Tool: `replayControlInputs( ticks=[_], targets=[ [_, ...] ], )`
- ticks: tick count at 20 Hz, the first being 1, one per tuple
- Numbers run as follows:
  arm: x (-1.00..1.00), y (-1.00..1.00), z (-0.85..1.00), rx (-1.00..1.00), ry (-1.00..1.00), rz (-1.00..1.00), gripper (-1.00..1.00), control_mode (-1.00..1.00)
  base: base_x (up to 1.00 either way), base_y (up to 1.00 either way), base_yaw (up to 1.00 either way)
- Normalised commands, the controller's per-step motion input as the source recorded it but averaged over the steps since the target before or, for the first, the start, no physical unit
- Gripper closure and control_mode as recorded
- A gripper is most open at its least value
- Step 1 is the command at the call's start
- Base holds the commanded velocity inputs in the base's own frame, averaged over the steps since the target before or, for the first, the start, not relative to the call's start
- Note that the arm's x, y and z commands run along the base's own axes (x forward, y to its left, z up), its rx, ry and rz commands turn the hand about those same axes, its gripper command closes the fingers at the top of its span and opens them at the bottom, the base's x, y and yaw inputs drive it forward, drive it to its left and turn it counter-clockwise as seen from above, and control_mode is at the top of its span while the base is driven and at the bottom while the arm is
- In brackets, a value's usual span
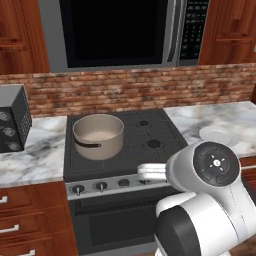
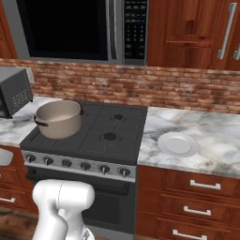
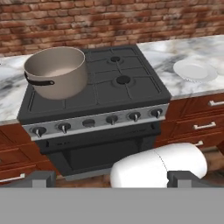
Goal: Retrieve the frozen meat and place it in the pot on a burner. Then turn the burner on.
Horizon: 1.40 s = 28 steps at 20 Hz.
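Observation:
The pot [image 1: 98, 135] is wide, round and beige-grey with a pale, empty inside and a dark curved side handle. It stands on the front left burner of the black stove [image 1: 150, 131], and appears as the pot [image 2: 59, 118] and the pot [image 3: 56, 72] in the other views. The frozen meat is out of view. My gripper [image 3: 113, 179] hangs back in front of the stove, well short of the pot. Its fingertips [image 3: 41, 177] stand far apart at the bottom of the hand view, open with nothing between them. A row of burner knobs [image 3: 112, 119] runs along the stove front.
A white plate [image 2: 177, 144] lies on the marble counter [image 2: 206, 136] right of the stove. A dark countertop oven [image 1: 12, 118] stands on the left counter. A microwave [image 1: 120, 31] hangs above the stove, with a brick wall behind. Wooden drawers [image 2: 201, 197] sit below the counters.

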Motion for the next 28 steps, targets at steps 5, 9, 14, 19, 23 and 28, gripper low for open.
replayControlInputs(
  ticks=[5, 9, 14, 19, 23, 28],
  targets=[
    [0.0, 0.0, 0.0, 0.0, 0.0, 0.0, -1.0, 1.0, 0.34, -0.04, 0.05],
    [0.0, 0.0, 0.0, 0.0, 0.0, 0.0, -1.0, 1.0, 0.15, 0.04, 0.0],
    [0.0, 0.0, 0.0, 0.0, 0.0, 0.0, -1.0, 1.0, 0.13, 0.01, 0.0],
    [0.01, 0.0, 0.0, 0.0, 0.0, 0.0, -1.0, -1.0, 0.05, 0.0, 0.0],
    [0.0, 0.24, -0.08, 0.0, -0.06, 0.0, -1.0, -1.0, 0.0, 0.0, 0.0],
    [0.06, 0.46, -0.34, 0.0, -0.07, -0.01, -1.0, -1.0, 0.0, 0.0, 0.0]
  ],
)
